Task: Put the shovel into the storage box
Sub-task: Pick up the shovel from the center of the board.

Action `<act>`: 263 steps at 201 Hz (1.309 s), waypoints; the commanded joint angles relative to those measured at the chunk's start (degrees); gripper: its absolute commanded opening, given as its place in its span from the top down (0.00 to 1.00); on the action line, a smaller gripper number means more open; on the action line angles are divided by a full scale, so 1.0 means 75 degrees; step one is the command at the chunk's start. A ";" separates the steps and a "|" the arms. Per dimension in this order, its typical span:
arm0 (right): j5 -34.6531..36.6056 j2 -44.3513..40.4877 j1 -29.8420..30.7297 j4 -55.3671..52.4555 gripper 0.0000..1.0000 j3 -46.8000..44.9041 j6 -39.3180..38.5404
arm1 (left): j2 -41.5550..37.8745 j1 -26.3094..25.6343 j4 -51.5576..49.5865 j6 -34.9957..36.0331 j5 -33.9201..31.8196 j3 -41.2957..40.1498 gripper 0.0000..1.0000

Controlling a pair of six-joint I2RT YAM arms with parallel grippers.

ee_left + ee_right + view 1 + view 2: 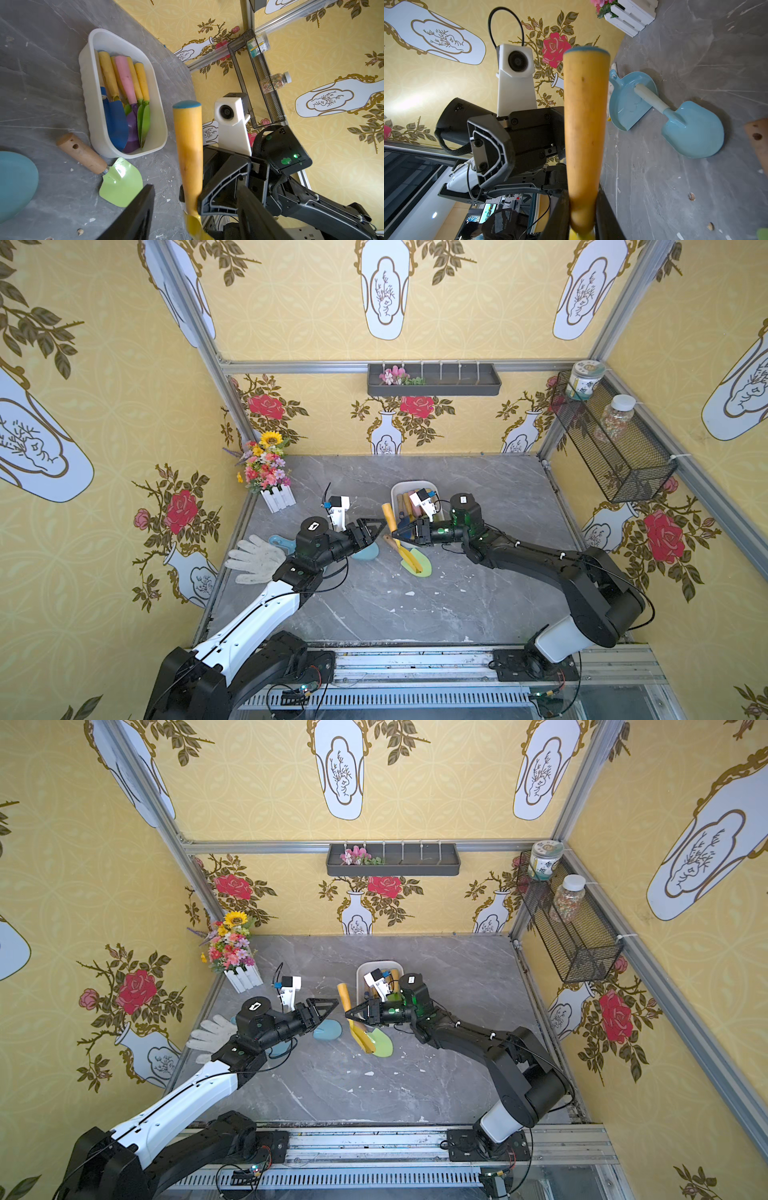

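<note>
top views: the right hand (396,533) is clenched on the yellow shovel (388,517) at the narrow foot of its handle. it holds the shovel off the grey desk (478,497), just in front of the white storage box (409,483), which sits toward the desk's back edge. the right arm's wrist and camera hang over the box's front half. the left hand (378,534) faces the shovel, released and gripping nothing. under the raised blade a green shovel (420,566) lies on the desk. a pale blue shovel (369,552) and a blue dustpan (277,541) show partly under the left arm. a white glove (257,558) lies at the left edge and a flower pot (268,475) stands in the back left corner.

left wrist: the spread fingers (137,214) frame the shovel's (189,149) blue-capped handle; whether they touch it cannot be told. the box (88,87) already holds shovels with blue, purple and green blades. the green shovel's (122,185) blade lies just beside the box's front wall.

right wrist: two fingers (560,218) pinch the handle's foot. beyond it the left hand's black finger stands apart. the pale blue shovel's (693,131) handle rests in the dustpan (625,104), and white flecks dot the desk (695,41).
</note>
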 commanded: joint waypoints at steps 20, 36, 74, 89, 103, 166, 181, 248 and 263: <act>-0.0324 0.0002 0.0108 0.1349 0.83 -0.0058 0.0607 | 0.0159 0.0001 0.0452 0.0087 0.0057 0.0079 0.37; -0.0453 0.0098 0.0108 0.1971 0.83 -0.0140 0.0972 | 0.0171 0.0001 0.0510 0.0077 0.0057 0.0097 0.38; -0.0532 0.0231 0.0131 0.2316 0.83 -0.0172 0.1128 | 0.0241 0.0007 0.0647 0.0075 0.0154 0.0147 0.43; -0.0539 0.0269 0.0131 0.2329 0.83 -0.0184 0.1145 | 0.0285 -0.0267 0.0701 0.0072 0.0208 0.0164 0.46; -0.0549 0.0272 0.0131 0.2355 0.82 -0.0196 0.1145 | 0.0321 -0.0312 0.0777 0.0064 0.0256 0.0182 0.48; -0.0586 0.0318 0.0155 0.2453 0.82 -0.0229 0.1186 | 0.0429 -0.0392 0.0925 0.0052 0.0294 0.0179 0.64; -0.0608 0.0331 0.0154 0.2461 0.82 -0.0224 0.1180 | 0.0417 -0.0392 0.0945 0.0052 0.0303 0.0169 0.71; -0.0384 0.0217 -0.0187 0.1988 0.61 -0.0477 0.1039 | 0.0378 -0.0391 0.0464 0.0137 -0.0063 0.0380 0.91; -0.0230 -0.0045 -0.0405 0.1249 0.58 -0.0557 0.0691 | 0.0499 -0.0391 -0.0007 0.0243 -0.0288 0.0632 0.91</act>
